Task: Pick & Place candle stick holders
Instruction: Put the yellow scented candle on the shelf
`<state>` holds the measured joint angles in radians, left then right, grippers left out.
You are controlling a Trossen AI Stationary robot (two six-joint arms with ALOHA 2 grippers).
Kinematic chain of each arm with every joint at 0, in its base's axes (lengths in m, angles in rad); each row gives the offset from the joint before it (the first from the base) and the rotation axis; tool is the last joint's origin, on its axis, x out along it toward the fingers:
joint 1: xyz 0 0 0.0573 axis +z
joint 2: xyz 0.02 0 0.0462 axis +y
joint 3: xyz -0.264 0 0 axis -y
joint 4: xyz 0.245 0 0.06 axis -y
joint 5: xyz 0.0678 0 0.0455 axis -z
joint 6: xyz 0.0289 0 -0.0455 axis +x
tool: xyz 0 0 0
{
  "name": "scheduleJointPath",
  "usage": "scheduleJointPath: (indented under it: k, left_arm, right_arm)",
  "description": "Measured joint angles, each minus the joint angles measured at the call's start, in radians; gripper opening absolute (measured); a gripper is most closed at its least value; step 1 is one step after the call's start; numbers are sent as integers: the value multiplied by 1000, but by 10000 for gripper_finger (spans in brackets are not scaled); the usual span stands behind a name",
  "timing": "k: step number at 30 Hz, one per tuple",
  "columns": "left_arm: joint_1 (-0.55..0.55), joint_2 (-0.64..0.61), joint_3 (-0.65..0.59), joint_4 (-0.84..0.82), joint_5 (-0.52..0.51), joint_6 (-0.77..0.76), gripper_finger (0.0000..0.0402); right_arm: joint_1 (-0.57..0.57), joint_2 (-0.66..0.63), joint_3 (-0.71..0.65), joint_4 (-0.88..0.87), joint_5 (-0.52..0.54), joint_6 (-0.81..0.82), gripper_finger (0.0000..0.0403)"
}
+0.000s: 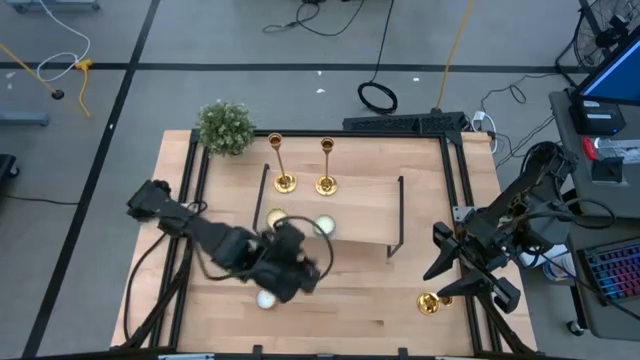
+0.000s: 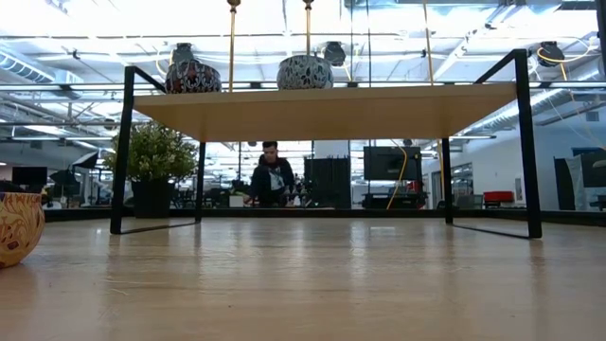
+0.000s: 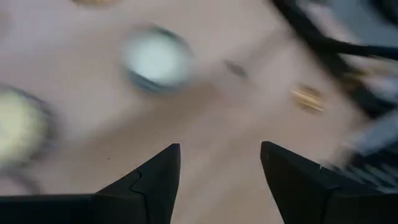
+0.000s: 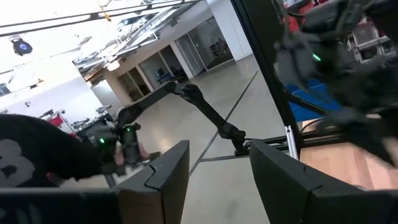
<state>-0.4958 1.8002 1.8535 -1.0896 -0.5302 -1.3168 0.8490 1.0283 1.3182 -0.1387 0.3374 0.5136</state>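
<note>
Two candle stick holders [image 1: 283, 165] stand upright on the wooden shelf [image 1: 360, 205], well beyond the left pincer [image 3: 219, 180], whose fingers are apart and empty. One holder [image 1: 429, 302] remains on the counter [image 1: 340, 300] just beside the right pincer [image 4: 217, 180], also apart and empty.

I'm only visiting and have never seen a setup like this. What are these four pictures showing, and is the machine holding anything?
It is a robot with two dark arms at a wooden table, each ending in a two-finger gripper. One camera looks straight down; one sits at table-top height; one rides on each wrist. On a low wooden shelf stand two gold candle stick holders; a third stands on the table near the right arm. Small round candles and a little potted plant are there too. The left gripper hangs over the shelf's near edge, fingers apart and empty. The right gripper waits at the table's right edge, also open and empty, pointing out into the room.
</note>
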Motion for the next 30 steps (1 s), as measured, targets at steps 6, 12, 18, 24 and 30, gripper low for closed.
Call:
scheduleJointPath:
  k: [6,12,18,24,30]
  left_arm:
    - [-60,-15,1,275,250,64,230]
    - [-82,-15,1,397,441,141,230]
    - [-75,-15,1,286,664,258,230]
    - [-137,-15,1,128,803,338,230]
    - [-210,-15,1,-31,689,339,230]
  right_arm:
    - [-1,3,0,-3,1,-38,164]
    - [-32,27,0,98,59,-61,164]
    - [-67,126,0,346,124,-138,164]
    - [-132,292,0,632,134,-175,164]
    - [-178,416,0,712,131,-84,164]
